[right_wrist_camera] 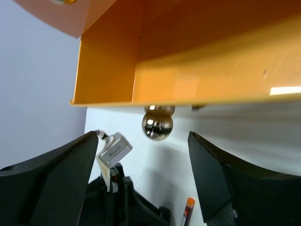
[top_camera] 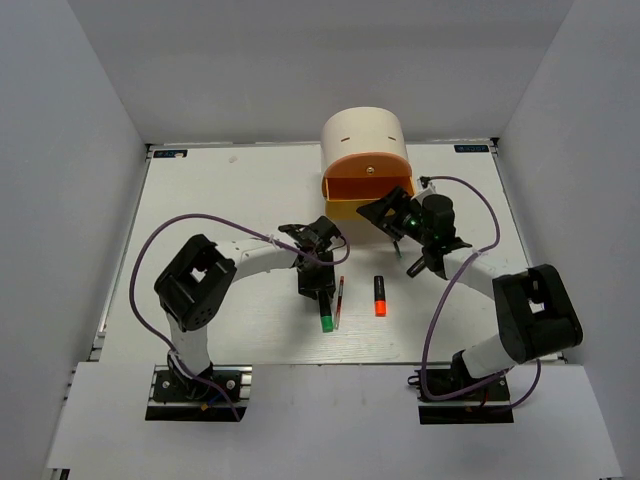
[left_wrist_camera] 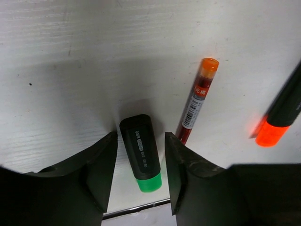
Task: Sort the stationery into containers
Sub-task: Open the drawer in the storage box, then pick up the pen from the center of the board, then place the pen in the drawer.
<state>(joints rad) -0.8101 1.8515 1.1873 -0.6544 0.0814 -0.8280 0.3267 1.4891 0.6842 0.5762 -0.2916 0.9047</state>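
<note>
A green-ended black highlighter (left_wrist_camera: 141,153) lies on the table between the fingers of my open left gripper (left_wrist_camera: 141,141), which straddles it with a gap on each side. In the top view the left gripper (top_camera: 318,288) sits over that highlighter (top_camera: 327,322). A thin red pen (left_wrist_camera: 196,101) lies just to its right, and an orange-ended highlighter (left_wrist_camera: 282,117) lies further right. The cream cylindrical unit (top_camera: 362,135) has its orange drawer (right_wrist_camera: 188,56) pulled open. My right gripper (right_wrist_camera: 143,136) is open and empty just in front of the drawer's knob (right_wrist_camera: 157,122).
The red pen (top_camera: 340,300) and the orange highlighter (top_camera: 380,297) lie side by side at mid-table, between the two arms. The left arm's wrist (right_wrist_camera: 113,153) shows below the drawer. White walls enclose the table on three sides.
</note>
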